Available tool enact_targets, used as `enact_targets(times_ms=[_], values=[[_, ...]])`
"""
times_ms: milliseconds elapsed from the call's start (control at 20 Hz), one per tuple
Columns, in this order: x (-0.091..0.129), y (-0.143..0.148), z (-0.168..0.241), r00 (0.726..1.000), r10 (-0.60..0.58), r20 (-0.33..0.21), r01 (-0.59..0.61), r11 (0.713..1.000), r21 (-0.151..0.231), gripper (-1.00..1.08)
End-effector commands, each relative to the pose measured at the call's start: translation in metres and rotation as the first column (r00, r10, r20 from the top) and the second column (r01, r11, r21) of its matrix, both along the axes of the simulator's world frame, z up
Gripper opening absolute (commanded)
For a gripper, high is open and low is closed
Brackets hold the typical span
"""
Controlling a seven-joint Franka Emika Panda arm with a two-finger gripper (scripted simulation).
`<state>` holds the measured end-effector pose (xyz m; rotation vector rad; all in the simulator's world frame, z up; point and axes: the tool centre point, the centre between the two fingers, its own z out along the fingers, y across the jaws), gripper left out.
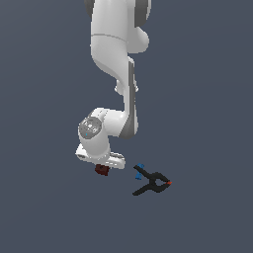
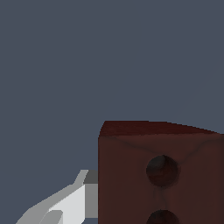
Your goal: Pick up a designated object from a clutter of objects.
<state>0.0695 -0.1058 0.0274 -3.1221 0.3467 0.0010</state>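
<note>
The dark red-brown block (image 1: 102,170) sits right under my gripper (image 1: 101,166), left of centre in the exterior view. In the wrist view the block (image 2: 162,175) fills the lower right, very close, with two round holes in its face. One white finger (image 2: 70,203) with a grey pad lies against the block's side; the other finger is hidden behind the block. The gripper looks shut on the block. The black clamp (image 1: 151,181), with an orange tip, lies apart from the block, towards the exterior view's right. The orange and red balls are out of view.
The white arm (image 1: 116,59) reaches down from the top of the exterior view. The flat grey-blue floor (image 1: 49,207) surrounds the block and the clamp.
</note>
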Motion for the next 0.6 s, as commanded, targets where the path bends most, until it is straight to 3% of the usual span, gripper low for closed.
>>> enact_targets(times_ms=[0, 550], values=[[0.000, 0.000, 0.000, 1.000, 0.000, 0.000, 0.000, 1.000, 0.000, -1.00], [0.005, -0.008, 0.041, 1.000, 0.000, 0.000, 0.000, 1.000, 0.000, -1.00]])
